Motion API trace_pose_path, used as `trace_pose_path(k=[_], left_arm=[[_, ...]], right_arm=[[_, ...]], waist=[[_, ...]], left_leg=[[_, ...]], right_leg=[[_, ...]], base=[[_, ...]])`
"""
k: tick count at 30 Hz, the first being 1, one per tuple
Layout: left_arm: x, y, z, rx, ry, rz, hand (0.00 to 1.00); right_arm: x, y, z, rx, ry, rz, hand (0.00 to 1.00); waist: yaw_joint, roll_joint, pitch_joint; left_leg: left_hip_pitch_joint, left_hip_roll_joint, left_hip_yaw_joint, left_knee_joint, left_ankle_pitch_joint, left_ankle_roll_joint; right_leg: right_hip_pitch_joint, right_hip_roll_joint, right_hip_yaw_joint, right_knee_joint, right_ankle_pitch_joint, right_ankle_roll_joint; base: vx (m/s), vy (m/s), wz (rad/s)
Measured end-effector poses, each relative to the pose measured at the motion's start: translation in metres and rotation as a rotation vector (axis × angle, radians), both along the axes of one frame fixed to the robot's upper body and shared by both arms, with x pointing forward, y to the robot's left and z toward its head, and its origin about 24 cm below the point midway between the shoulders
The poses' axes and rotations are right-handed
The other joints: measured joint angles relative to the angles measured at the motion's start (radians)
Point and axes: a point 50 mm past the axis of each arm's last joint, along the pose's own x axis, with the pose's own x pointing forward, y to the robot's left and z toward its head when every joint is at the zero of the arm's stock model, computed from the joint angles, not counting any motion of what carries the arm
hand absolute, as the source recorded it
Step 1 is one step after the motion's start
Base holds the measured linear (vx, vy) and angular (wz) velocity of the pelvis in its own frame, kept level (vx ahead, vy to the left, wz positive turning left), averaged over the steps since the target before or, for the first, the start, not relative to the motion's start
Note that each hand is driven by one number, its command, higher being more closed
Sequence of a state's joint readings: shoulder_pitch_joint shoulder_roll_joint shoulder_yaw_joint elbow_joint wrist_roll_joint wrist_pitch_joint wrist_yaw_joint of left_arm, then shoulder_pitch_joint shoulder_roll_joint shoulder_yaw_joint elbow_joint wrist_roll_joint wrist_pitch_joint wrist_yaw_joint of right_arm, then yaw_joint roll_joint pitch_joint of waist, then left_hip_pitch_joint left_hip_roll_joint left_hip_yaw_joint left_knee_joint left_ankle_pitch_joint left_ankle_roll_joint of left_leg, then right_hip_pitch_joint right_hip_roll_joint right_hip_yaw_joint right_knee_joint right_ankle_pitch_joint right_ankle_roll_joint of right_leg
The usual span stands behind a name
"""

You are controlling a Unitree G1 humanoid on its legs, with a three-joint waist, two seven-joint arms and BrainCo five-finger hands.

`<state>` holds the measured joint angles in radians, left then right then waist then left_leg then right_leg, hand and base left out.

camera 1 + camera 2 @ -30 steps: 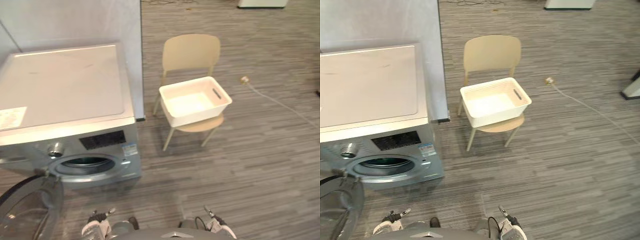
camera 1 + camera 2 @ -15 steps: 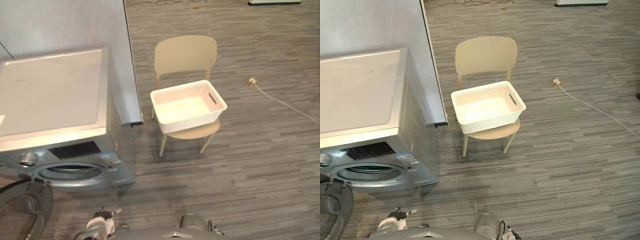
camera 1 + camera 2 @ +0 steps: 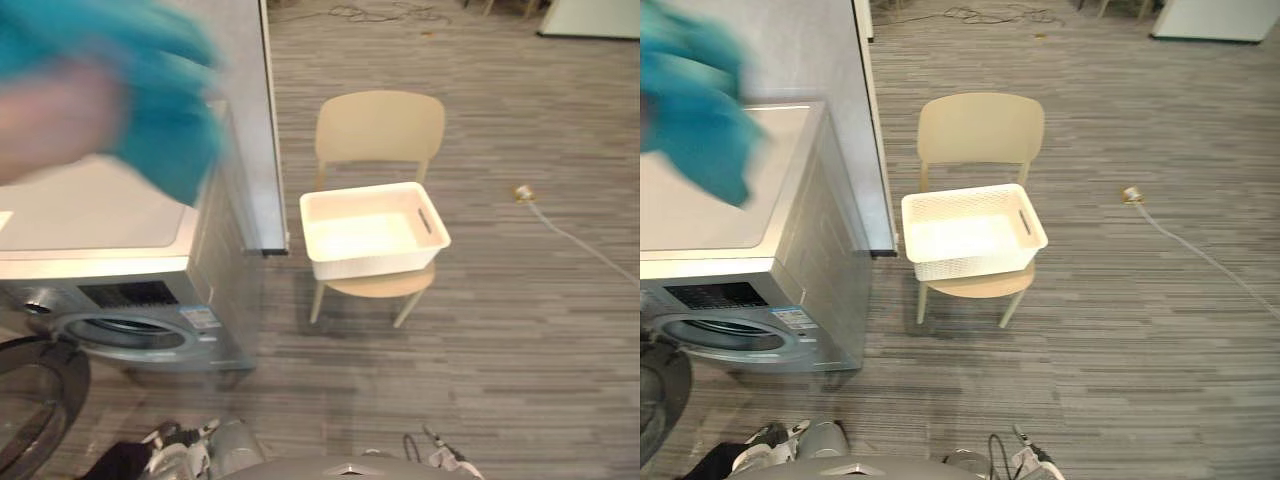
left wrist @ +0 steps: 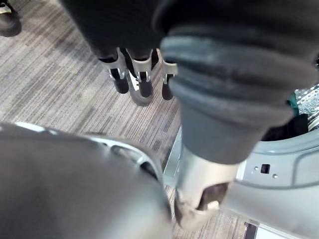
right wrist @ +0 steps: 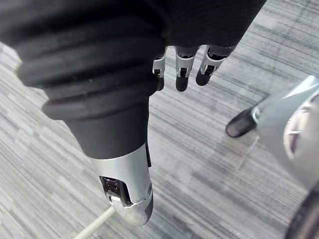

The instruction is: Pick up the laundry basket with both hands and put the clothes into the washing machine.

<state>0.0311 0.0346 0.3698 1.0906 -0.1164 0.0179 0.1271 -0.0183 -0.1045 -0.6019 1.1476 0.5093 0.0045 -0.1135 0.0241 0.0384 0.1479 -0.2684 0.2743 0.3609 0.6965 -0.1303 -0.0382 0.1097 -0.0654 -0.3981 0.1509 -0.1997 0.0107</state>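
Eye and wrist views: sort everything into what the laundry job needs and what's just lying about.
Job:
basket, on the chair
washer, door open
blurred teal cloth above the washer, in a person's hand
left hand and right hand, both open, holding nothing

Lying about:
chair
plug and cable on the floor

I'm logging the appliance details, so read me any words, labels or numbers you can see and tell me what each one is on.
Sticker on the washing machine front: print too small to read.
Dark control panel: markings too blurred to read.
Laundry basket, chair: no print visible.
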Motion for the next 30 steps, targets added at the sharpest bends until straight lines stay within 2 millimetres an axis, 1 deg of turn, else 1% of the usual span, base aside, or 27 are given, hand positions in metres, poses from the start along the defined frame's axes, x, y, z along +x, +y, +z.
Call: trace_pose_path(k=[1,2,3,4,5,6,7,9,11,12,13,14,15,16,17,18,19,20,22,23,24,25,26,27,28,29,30], left_arm=[[0.001,-0.003,0.000,-0.007,-0.003,-0.003,0.00],[-0.001,-0.007,-0.001,-0.016,0.004,-0.019,0.00],[-0.001,-0.008,-0.002,-0.020,0.006,-0.023,0.00],[0.002,-0.004,0.000,-0.011,-0.004,-0.026,0.00],[0.004,-0.003,0.000,-0.008,-0.010,-0.023,0.00],[0.001,-0.001,0.000,-0.013,-0.008,0.020,0.00],[-0.007,-0.001,-0.002,-0.020,0.006,0.058,0.00],[-0.012,-0.001,-0.003,-0.022,0.018,0.062,0.00],[-0.012,-0.005,-0.003,-0.031,0.017,0.062,0.00],[-0.010,-0.010,-0.004,-0.044,0.013,0.059,0.00],[-0.002,-0.015,-0.003,-0.055,0.001,0.042,0.00],[-0.001,-0.016,-0.003,-0.055,0.000,0.030,0.00],[0.002,-0.015,-0.002,-0.047,-0.005,0.004,0.00],[0.005,-0.012,-0.001,-0.037,-0.009,-0.012,0.00],[0.006,-0.011,0.000,-0.028,-0.008,-0.029,0.00],[0.006,-0.011,0.000,-0.027,-0.008,-0.029,0.00],[0.006,-0.011,0.000,-0.028,-0.009,-0.028,0.00],[0.007,-0.012,0.000,-0.030,-0.011,-0.030,0.00],[0.010,-0.014,0.000,-0.033,-0.019,-0.030,0.00],[0.008,-0.015,0.000,-0.034,-0.014,-0.027,0.00],[0.008,-0.015,-0.001,-0.035,-0.012,-0.027,0.00],[0.007,-0.015,-0.001,-0.033,-0.009,-0.030,0.00],[0.002,-0.011,-0.002,-0.023,0.003,-0.033,0.00],[-0.004,-0.008,-0.003,-0.017,0.023,-0.031,0.00],[-0.009,0.000,-0.003,-0.001,0.044,-0.029,0.00],[-0.011,-0.003,-0.004,-0.012,0.054,-0.027,0.00],[-0.016,-0.016,-0.008,-0.054,0.070,-0.002,0.00]], right_arm=[[0.003,0.002,0.000,0.004,-0.007,0.003,0.00],[0.006,0.003,0.001,0.008,-0.020,-0.006,0.00],[0.008,0.009,0.000,0.024,-0.027,-0.013,0.00],[0.013,0.021,-0.002,0.054,-0.040,-0.012,0.00],[0.017,0.026,-0.002,0.065,-0.053,-0.005,0.00],[0.027,0.034,0.000,0.073,-0.085,0.010,0.00],[0.036,0.044,0.002,0.078,-0.117,0.056,0.00],[0.037,0.051,0.003,0.085,-0.131,0.085,0.00],[0.036,0.054,0.002,0.091,-0.134,0.102,0.00],[0.035,0.053,0.002,0.087,-0.130,0.108,0.00],[0.037,0.049,0.004,0.068,-0.137,0.121,0.00],[0.036,0.048,0.004,0.062,-0.138,0.123,0.00],[0.035,0.046,0.005,0.055,-0.139,0.122,0.00],[0.031,0.045,0.004,0.051,-0.133,0.120,0.00],[0.027,0.041,0.003,0.043,-0.121,0.119,0.00],[0.025,0.039,0.003,0.039,-0.114,0.119,0.00],[0.012,0.036,0.000,0.035,-0.083,0.109,0.00],[-0.002,0.035,-0.003,0.040,-0.050,0.088,0.00],[-0.017,0.033,-0.007,0.052,-0.015,0.035,0.00],[-0.023,0.030,-0.008,0.052,0.002,0.003,0.00],[-0.030,0.028,-0.008,0.056,0.015,-0.020,0.00],[-0.032,0.028,-0.009,0.062,0.022,-0.028,0.00],[-0.038,0.031,-0.012,0.083,0.047,-0.047,0.00],[-0.043,0.034,-0.013,0.099,0.063,-0.060,0.00],[-0.053,0.040,-0.017,0.131,0.101,-0.076,0.00],[-0.054,0.039,-0.017,0.134,0.107,-0.089,0.00],[-0.052,0.022,-0.014,0.096,0.104,-0.089,0.00]], waist=[[0.006,0.001,-0.001],[0.012,0.013,-0.010],[0.011,0.007,-0.016],[0.012,-0.027,-0.006],[0.016,-0.037,-0.001],[0.033,-0.042,0.001],[0.035,-0.042,0.000],[0.031,-0.043,-0.023],[0.033,-0.040,-0.040],[0.031,-0.032,-0.045],[0.023,-0.029,-0.043],[0.023,-0.035,-0.039],[0.024,-0.038,-0.032],[0.022,-0.046,-0.029],[0.013,-0.054,-0.026],[0.009,-0.055,-0.027],[0.000,-0.054,-0.029],[-0.006,-0.054,-0.029],[-0.010,-0.050,-0.029],[-0.011,-0.045,-0.030],[-0.010,-0.042,-0.031],[-0.010,-0.043,-0.031],[-0.013,-0.055,-0.042],[-0.014,-0.077,-0.053],[-0.018,-0.093,-0.067],[-0.017,-0.075,-0.069],[-0.022,-0.019,-0.076]], left_leg=[[0.009,-0.084,0.014,-0.093,-0.020,-0.013],[0.051,-0.157,0.009,-0.271,-0.016,0.018],[0.090,-0.181,-0.011,-0.348,-0.016,0.030],[0.132,-0.226,-0.019,-0.467,0.038,0.063],[0.145,-0.234,-0.015,-0.499,0.051,0.067],[0.171,-0.237,-0.002,-0.531,0.064,0.067],[0.213,-0.240,0.008,-0.554,0.068,0.066],[0.243,-0.249,0.014,-0.587,0.068,0.066],[0.267,-0.258,0.021,-0.636,0.077,0.065],[0.277,-0.258,0.029,-0.673,0.072,0.058],[0.282,-0.254,0.033,-0.690,0.073,0.056],[0.286,-0.253,0.038,-0.689,0.073,0.056],[0.292,-0.248,0.052,-0.679,0.066,0.055],[0.306,-0.243,0.053,-0.668,0.060,0.053],[0.327,-0.227,0.047,-0.645,0.046,0.039],[0.337,-0.218,0.042,-0.630,0.038,0.035],[0.342,-0.204,0.022,-0.608,0.025,0.026],[0.349,-0.201,0.000,-0.606,0.032,0.027],[0.349,-0.201,-0.025,-0.607,0.038,0.017],[0.350,-0.200,-0.047,-0.606,0.035,0.007],[0.347,-0.188,-0.072,-0.605,0.033,-0.014],[0.346,-0.180,-0.080,-0.604,0.032,-0.030],[0.342,-0.163,-0.102,-0.609,0.031,-0.083],[0.338,-0.162,-0.121,-0.617,0.033,-0.106],[0.354,-0.154,-0.169,-0.657,0.046,-0.144],[0.364,-0.137,-0.205,-0.682,0.052,-0.157],[0.377,-0.086,-0.270,-0.703,0.060,-0.170]], right_leg=[[0.000,-0.006,-0.006,-0.004,0.001,0.002],[-0.004,0.003,-0.007,-0.005,0.003,0.007],[-0.007,0.001,-0.004,-0.010,0.003,0.008],[-0.011,-0.014,0.016,-0.027,0.016,0.019],[-0.007,-0.018,0.022,-0.035,0.025,0.022],[-0.002,-0.019,0.037,-0.038,0.042,0.022],[0.016,-0.020,0.057,-0.033,0.051,0.017],[0.024,-0.025,0.059,-0.028,0.052,0.018],[0.006,-0.035,0.059,0.007,0.049,0.022],[-0.049,-0.047,0.061,0.111,0.036,0.033],[-0.170,-0.077,0.065,0.330,0.024,0.051],[-0.212,-0.092,0.074,0.415,0.029,0.061],[-0.275,-0.114,0.102,0.549,0.049,0.090],[-0.326,-0.129,0.128,0.671,0.063,0.108],[-0.365,-0.133,0.156,0.789,0.062,0.109],[-0.376,-0.130,0.173,0.825,0.055,0.100],[-0.381,-0.132,0.193,0.835,0.044,0.097],[-0.372,-0.162,0.196,0.788,0.032,0.084],[-0.367,-0.225,0.195,0.698,0.012,0.074],[-0.361,-0.280,0.207,0.611,0.011,0.067],[-0.342,-0.306,0.258,0.481,0.028,0.050],[-0.332,-0.311,0.291,0.415,0.044,0.047],[-0.308,-0.312,0.352,0.262,0.116,0.056],[-0.295,-0.313,0.368,0.212,0.190,0.065],[-0.262,-0.302,0.359,0.185,0.127,0.194],[-0.251,-0.281,0.346,0.168,0.092,0.237],[-0.243,-0.216,0.301,0.173,0.079,0.204]], base=[[0.07,0.083,0.26],[0.08,0.077,0.32],[0.10,0.059,0.39],[0.07,0.021,0.34],[0.07,0.023,0.12],[0.04,0.023,-0.22],[0.04,0.034,-0.31],[0.03,0.037,-0.19],[0.00,0.040,-0.22],[-0.05,0.083,-0.34],[-0.04,0.086,-0.34],[-0.01,0.061,-0.29],[0.02,-0.003,-0.22],[0.05,-0.053,-0.13],[0.08,-0.086,0.02],[0.09,-0.127,0.30],[0.12,-0.167,0.57],[0.15,-0.238,0.71],[0.15,-0.230,0.51],[0.18,-0.334,0.37],[0.22,-0.421,0.32],[0.20,-0.543,0.31],[0.15,-0.499,0.25],[0.18,-0.666,0.37],[0.13,-0.468,0.25],[0.20,-0.510,0.21],[0.23,-0.411,0.14]])
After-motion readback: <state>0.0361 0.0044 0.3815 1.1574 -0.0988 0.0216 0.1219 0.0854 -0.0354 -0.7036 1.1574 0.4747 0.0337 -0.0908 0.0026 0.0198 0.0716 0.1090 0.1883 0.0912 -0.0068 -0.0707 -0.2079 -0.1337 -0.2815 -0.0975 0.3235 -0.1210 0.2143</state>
